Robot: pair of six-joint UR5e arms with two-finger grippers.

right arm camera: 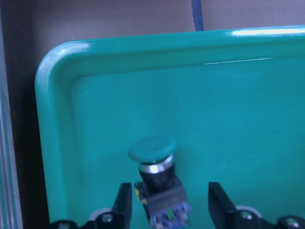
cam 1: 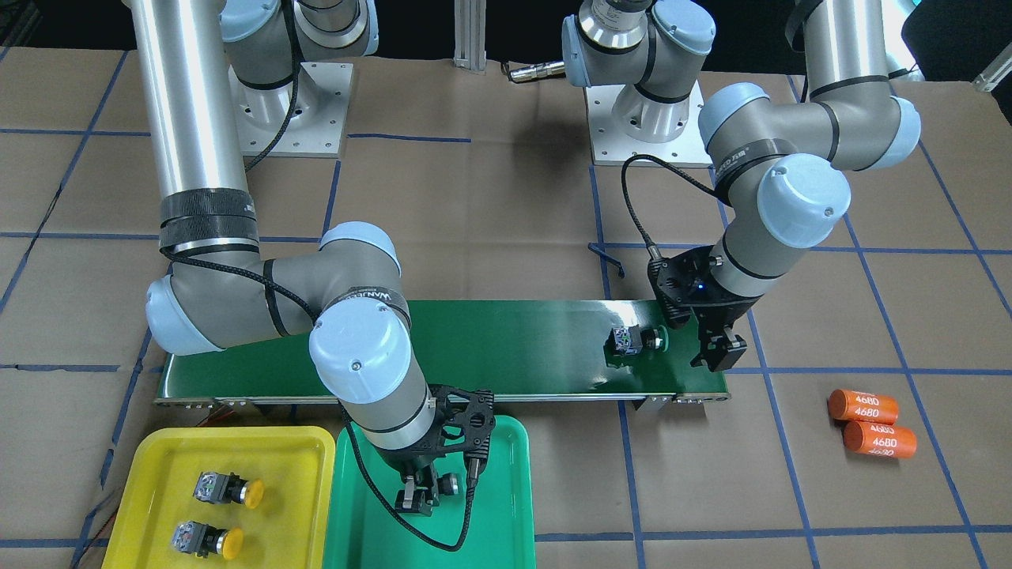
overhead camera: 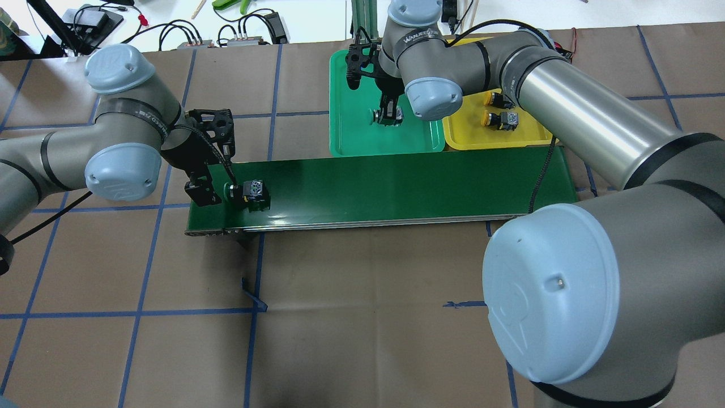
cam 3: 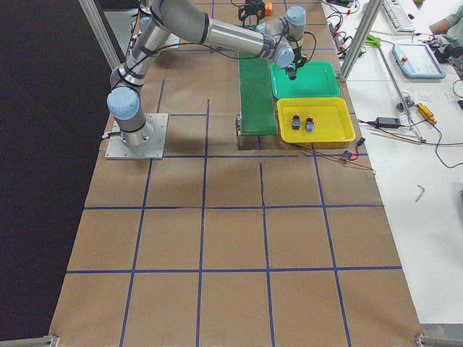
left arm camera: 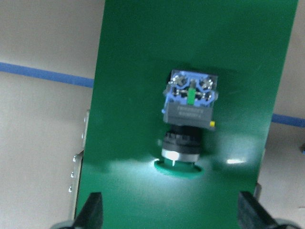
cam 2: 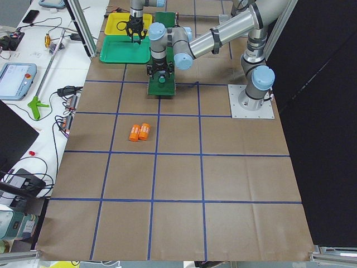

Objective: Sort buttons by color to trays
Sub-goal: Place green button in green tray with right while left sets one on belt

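Observation:
A green button point(left arm camera: 188, 112) lies on its side on the conveyor belt point(cam 1: 514, 340), cap toward my left gripper point(left arm camera: 170, 210). That gripper is open and empty, just beyond the cap at the belt's end point(overhead camera: 207, 192). My right gripper point(right arm camera: 167, 202) is above the green tray point(cam 1: 506, 490), with its fingers point(right arm camera: 125, 205) open on either side of a second green button point(right arm camera: 152, 150). A gap shows beside that button's body. Two yellow buttons point(cam 1: 229, 490) point(cam 1: 207, 539) lie in the yellow tray point(cam 1: 158, 450).
Two orange cylinders printed "4680" point(cam 1: 863, 407) lie on the brown paper off the belt's end near my left arm. The two trays sit side by side against the belt's far edge point(overhead camera: 396, 148). My right arm's long forearm point(overhead camera: 595, 124) reaches over the belt.

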